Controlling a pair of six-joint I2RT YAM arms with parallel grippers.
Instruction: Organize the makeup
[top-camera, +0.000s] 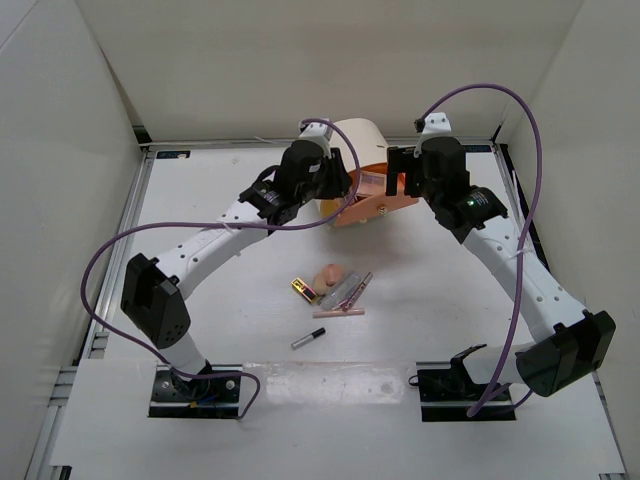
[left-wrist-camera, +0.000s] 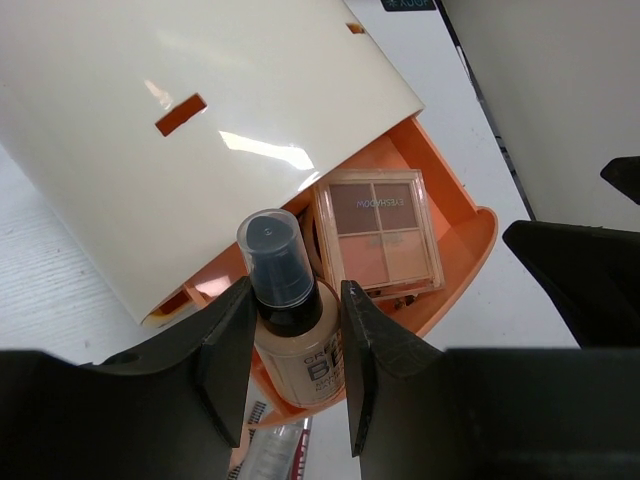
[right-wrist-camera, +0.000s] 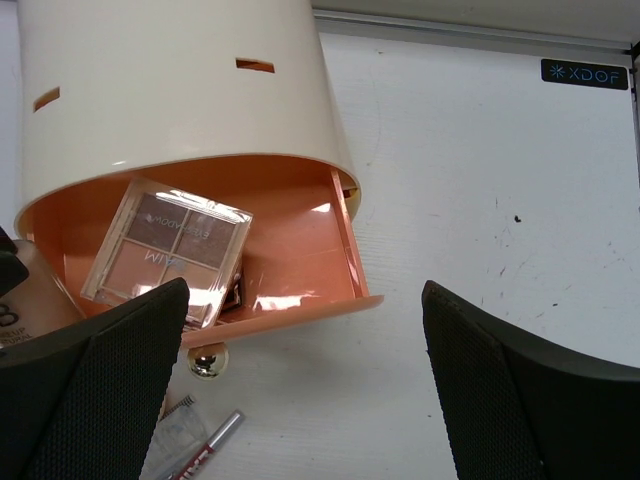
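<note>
My left gripper (left-wrist-camera: 295, 335) is shut on a small foundation bottle (left-wrist-camera: 290, 345) with a black cap and holds it over the open orange drawer (left-wrist-camera: 468, 250). A brown and peach eyeshadow palette (left-wrist-camera: 378, 232) lies in that drawer. It also shows in the right wrist view (right-wrist-camera: 165, 250). My right gripper (right-wrist-camera: 300, 300) is open and empty above the drawer's front right corner (right-wrist-camera: 340, 300). On the table lie a peach sponge (top-camera: 328, 272), a gold lipstick (top-camera: 303, 289), gloss tubes (top-camera: 352, 289), a pink pencil (top-camera: 340, 313) and a dark pencil (top-camera: 308, 338).
The large cream cylindrical box (top-camera: 360, 140) stands at the back centre, with both grippers (top-camera: 335, 185) (top-camera: 400, 180) close in front of it. The drawer's gold knob (right-wrist-camera: 208, 362) sticks out forward. White walls enclose the table on three sides.
</note>
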